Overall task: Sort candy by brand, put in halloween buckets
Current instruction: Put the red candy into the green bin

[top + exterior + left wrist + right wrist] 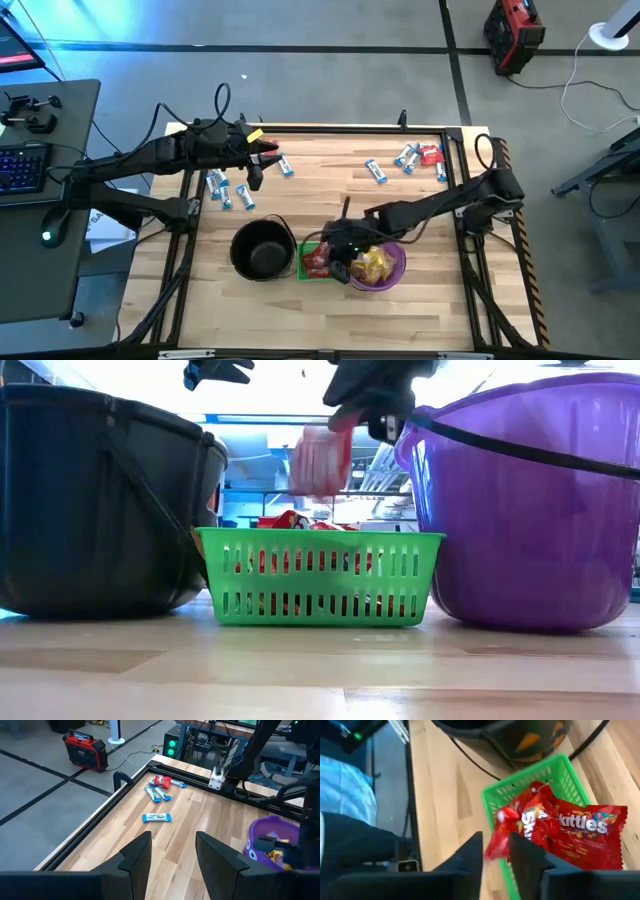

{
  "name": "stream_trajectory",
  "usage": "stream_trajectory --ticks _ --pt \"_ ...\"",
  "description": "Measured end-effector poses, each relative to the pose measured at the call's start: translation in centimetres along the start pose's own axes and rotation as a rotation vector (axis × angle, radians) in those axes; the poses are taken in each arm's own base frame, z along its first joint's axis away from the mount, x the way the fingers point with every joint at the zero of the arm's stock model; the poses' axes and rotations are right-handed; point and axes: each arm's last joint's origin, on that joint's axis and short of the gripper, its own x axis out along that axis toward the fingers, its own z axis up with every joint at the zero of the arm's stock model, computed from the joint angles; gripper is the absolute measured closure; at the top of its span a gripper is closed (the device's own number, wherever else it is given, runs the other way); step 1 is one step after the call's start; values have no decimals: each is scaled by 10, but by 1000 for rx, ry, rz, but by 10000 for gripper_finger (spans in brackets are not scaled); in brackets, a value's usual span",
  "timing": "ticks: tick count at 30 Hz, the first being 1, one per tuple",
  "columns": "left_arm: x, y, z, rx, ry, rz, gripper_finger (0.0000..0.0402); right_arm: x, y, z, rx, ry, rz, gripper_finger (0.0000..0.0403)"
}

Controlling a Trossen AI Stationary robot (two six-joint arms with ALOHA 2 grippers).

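Here the green basket (560, 775) holds red candy packets (580, 827) (Skittles), and the purple bucket (392, 272) holds yellow ones. The right gripper (495, 851) hangs above the basket, jaws parted beside a red packet (320, 458); the left gripper (172, 852) is open.

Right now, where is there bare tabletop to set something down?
Bare wood lies between the left candy cluster and the far-right candy cluster, and in front of the black pail. Crowded: the pail, green basket, purple bucket row, under the right gripper.
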Motion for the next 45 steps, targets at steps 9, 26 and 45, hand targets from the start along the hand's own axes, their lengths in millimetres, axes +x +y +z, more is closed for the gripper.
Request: stream_trajectory --ticks 9,26,45 --pt "0 0 0 -26 0 0 257 -10 -9 3 -16 6 -64 244" --pt "17 23 -45 -286 204 251 257 -131 -173 -60 626 -85 -590 242" --pt "136 203 -152 -554 829 485 256 -127 -186 -98 772 -258 -330 242"
